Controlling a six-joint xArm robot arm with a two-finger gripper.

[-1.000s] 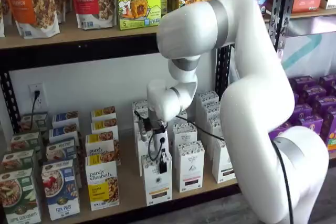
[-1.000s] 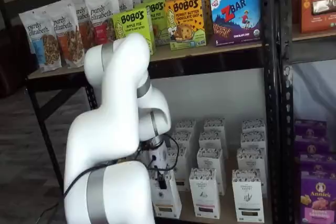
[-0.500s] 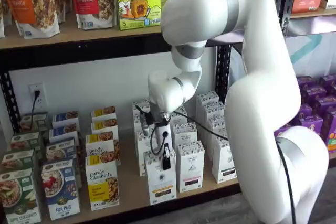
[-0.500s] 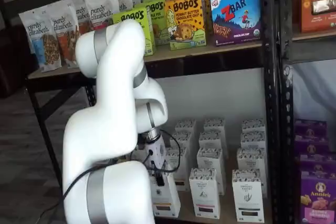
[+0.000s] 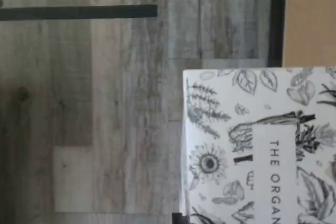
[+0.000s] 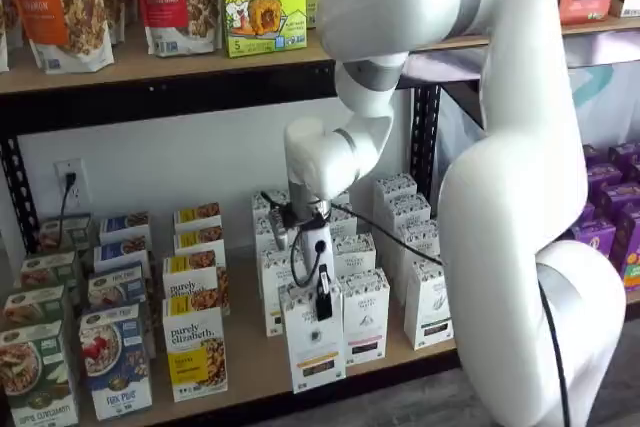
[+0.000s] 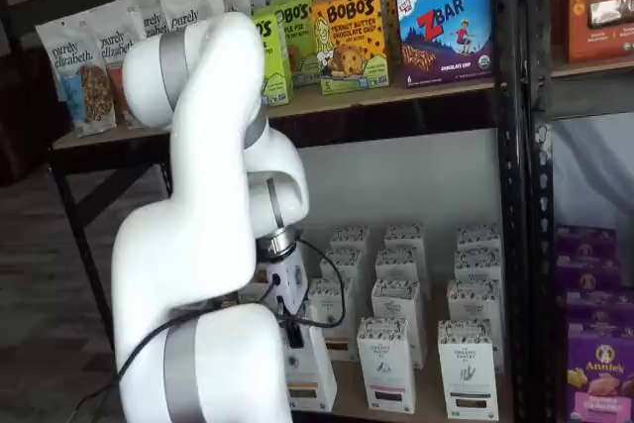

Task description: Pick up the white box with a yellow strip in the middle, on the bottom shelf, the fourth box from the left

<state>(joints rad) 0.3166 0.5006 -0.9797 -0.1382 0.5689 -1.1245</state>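
Note:
My gripper (image 6: 318, 305) is shut on a white box (image 6: 313, 345) printed with leaf drawings and a dark label low on its front. It grips the box at the top and holds it at the front edge of the bottom shelf (image 6: 250, 367), slightly tilted. In both shelf views one black finger (image 7: 294, 334) shows against the box (image 7: 311, 375). The wrist view shows the box's top (image 5: 257, 145) with the wood floor (image 5: 105, 119) beneath it. I can make out a yellow strip on this box.
More white boxes of the same kind (image 6: 365, 315) stand in rows beside and behind it. Purely Elizabeth boxes with a yellow band (image 6: 195, 352) stand just to the left, with blue (image 6: 115, 359) and green boxes (image 6: 35, 372) beyond. Purple boxes (image 7: 599, 369) fill the neighbouring shelf.
The arm has drawn back from the shelf with the white box in the gripper. The box has come forward out of its row toward the shelf's front edge.

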